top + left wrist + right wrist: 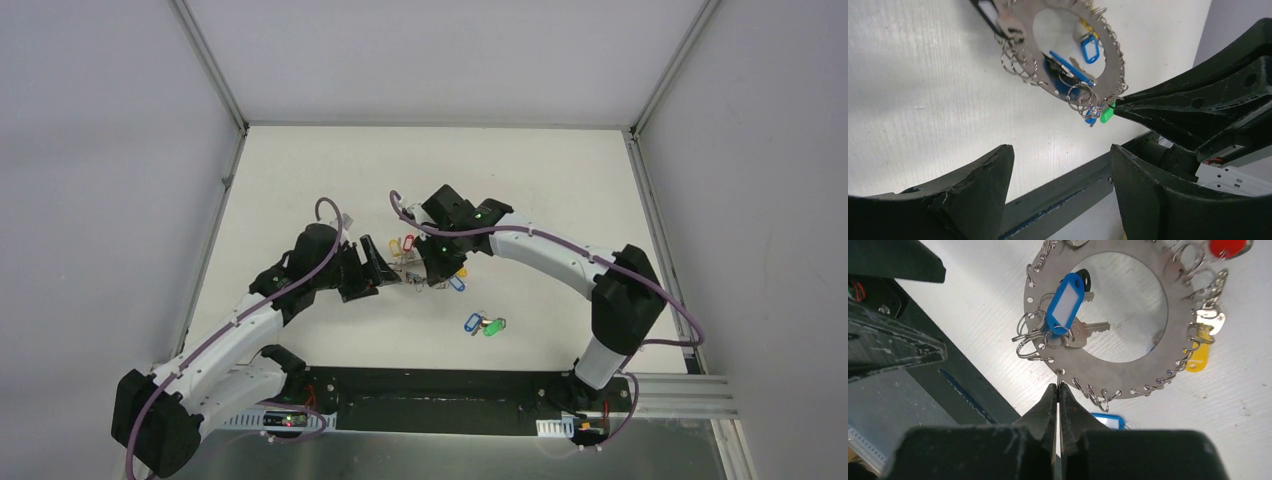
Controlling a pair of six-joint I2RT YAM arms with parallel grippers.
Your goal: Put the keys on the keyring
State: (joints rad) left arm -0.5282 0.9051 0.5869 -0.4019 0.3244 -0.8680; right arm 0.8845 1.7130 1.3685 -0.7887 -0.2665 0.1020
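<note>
Here, your right claw point(1058, 392) is clenched on a thin wire loop point(1060, 375) at the lower rim of the keyring point(1143, 372); your left claw point(1060, 152) gapes wide, empty, low in its frame.

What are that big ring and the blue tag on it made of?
The keyring looks like thin silvery sheet metal, matte: flat, dull sheen, holes punched along the rim. The blue tag seems glossy moulded plastic, probably holding a white paper label.
</note>
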